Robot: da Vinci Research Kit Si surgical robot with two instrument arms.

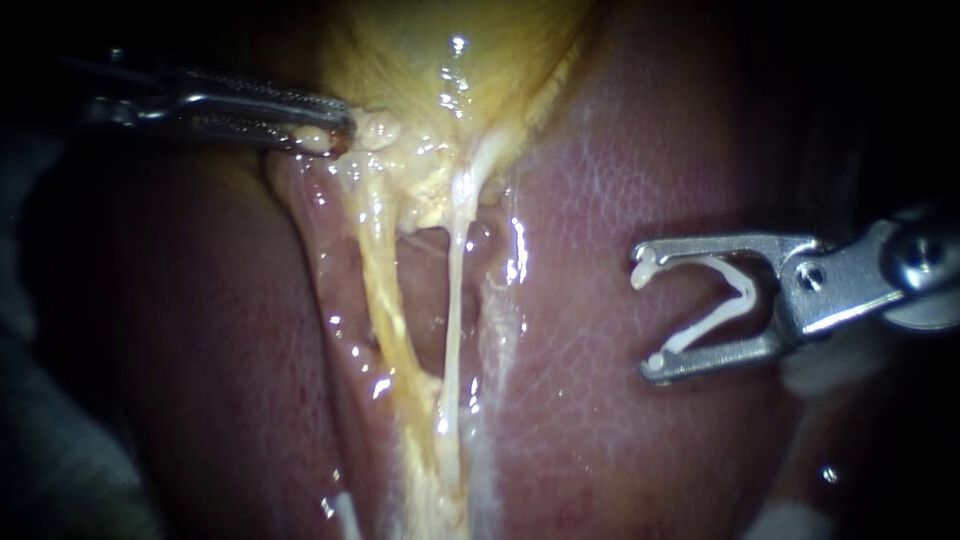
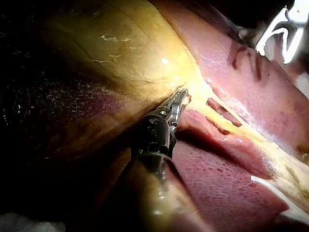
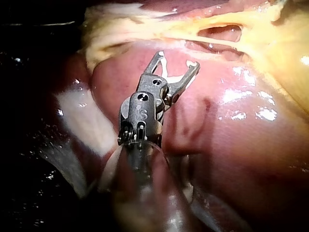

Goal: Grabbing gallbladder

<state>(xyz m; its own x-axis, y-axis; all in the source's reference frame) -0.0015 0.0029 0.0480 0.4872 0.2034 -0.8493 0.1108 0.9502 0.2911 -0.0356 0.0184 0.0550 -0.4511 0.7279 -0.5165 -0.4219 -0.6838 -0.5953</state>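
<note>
At gallbladder (image 1: 400, 50) neck, L instrument (image 1: 335, 130) clamped on it, R instrument (image 1: 648, 318) level, jaws holding clip (image 1: 742, 292).

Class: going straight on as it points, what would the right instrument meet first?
Probably the pale tube below the gallbladder the left instrument grips; depth unclear, so the clip in the right instrument might graze the liver first.

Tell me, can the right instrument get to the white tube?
Probably yes. The right instrument, holding a clip, points at the white tube with only bare liver between. The left instrument grips the gallbladder higher up, clear of the path.
</note>
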